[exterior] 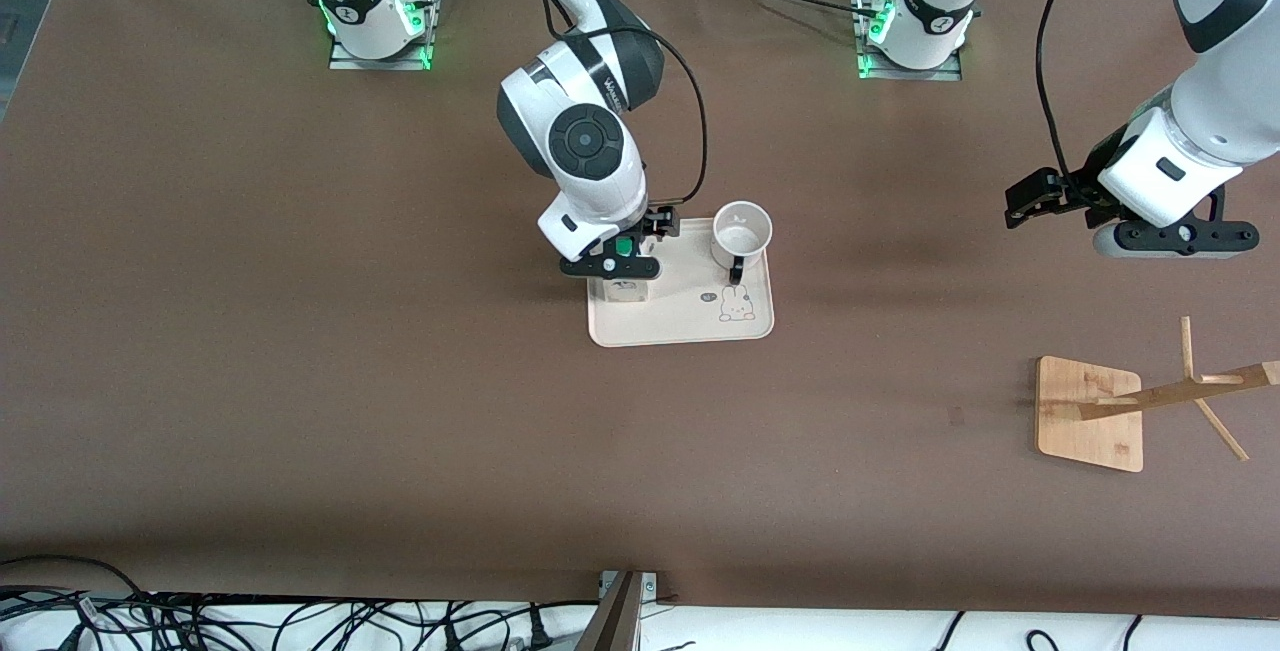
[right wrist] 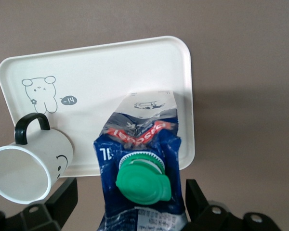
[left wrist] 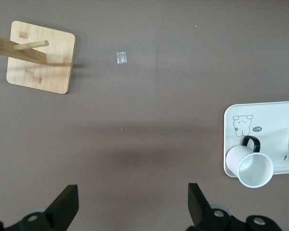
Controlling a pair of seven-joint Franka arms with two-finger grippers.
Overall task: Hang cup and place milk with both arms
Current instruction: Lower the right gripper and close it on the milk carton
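Observation:
The milk (right wrist: 139, 159), a blue and white carton with a green cap, stands on a cream tray (exterior: 690, 326) at its end toward the right arm. In the front view only a sliver of the milk (exterior: 622, 291) shows under my right gripper (exterior: 612, 276). My right gripper (right wrist: 127, 192) is open, one finger on each side of the carton with gaps between. The white cup (exterior: 742, 231) stands on the tray's corner toward the left arm, handle toward the front camera; it also shows in the right wrist view (right wrist: 31, 166). My left gripper (exterior: 1025, 203) is open and empty over bare table.
A wooden cup rack (exterior: 1090, 413) with a square base and pegged pole stands toward the left arm's end, nearer the front camera than the left gripper; it shows in the left wrist view (left wrist: 41, 57). The tray (left wrist: 269, 113) has a printed bear.

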